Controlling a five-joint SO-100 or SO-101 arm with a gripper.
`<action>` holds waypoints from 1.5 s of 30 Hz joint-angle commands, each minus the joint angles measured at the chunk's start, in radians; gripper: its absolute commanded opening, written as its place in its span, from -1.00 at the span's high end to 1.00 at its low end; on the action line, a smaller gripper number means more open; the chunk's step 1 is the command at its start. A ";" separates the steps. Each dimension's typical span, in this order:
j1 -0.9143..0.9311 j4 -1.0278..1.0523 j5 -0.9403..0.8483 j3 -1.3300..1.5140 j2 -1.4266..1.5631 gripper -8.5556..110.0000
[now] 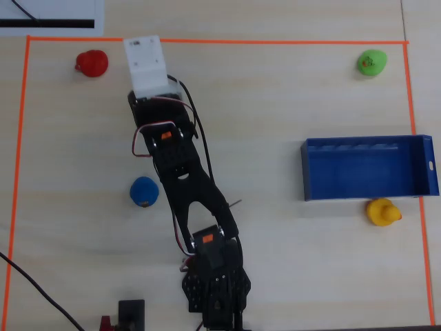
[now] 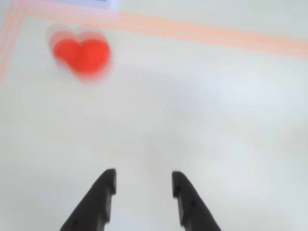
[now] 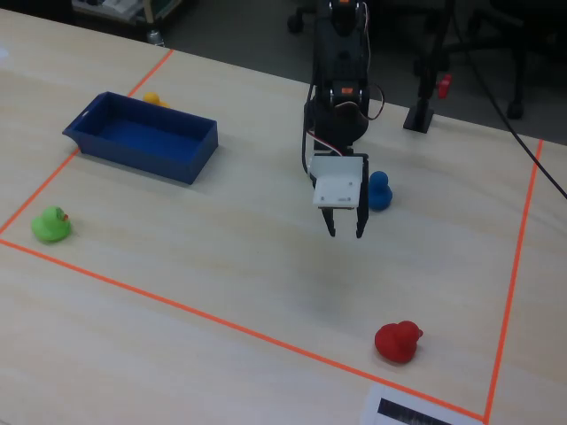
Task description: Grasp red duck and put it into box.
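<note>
One target only: the red duck (image 1: 91, 63) sits loose on the tabletop (image 3: 221, 266) in the corner of the orange tape border (image 1: 207, 41), well apart from the box (image 1: 365, 169) on the far side, so swing the pincer (image 3: 345, 235) toward that corner, centre the duck between the tips, then drop before closing. The pincer is partly open and empty, tips apart with bare tabletop between them in the wrist view, where the duck is blurred, up and left of them. The arm reaches out from its base, pincer hanging above the tabletop pointing down, short of the duck, blue duck (image 3: 379, 190) just behind it.
</note>
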 commanded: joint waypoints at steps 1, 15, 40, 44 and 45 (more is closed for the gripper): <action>-0.012 -0.288 0.037 0.040 -0.052 0.62; -0.175 -0.727 0.101 0.092 -0.262 0.51; -0.127 -0.515 -0.055 -0.532 -0.730 0.41; -0.132 -0.500 -0.054 -0.588 -0.775 0.41; -0.137 -0.500 -0.054 -0.598 -0.784 0.41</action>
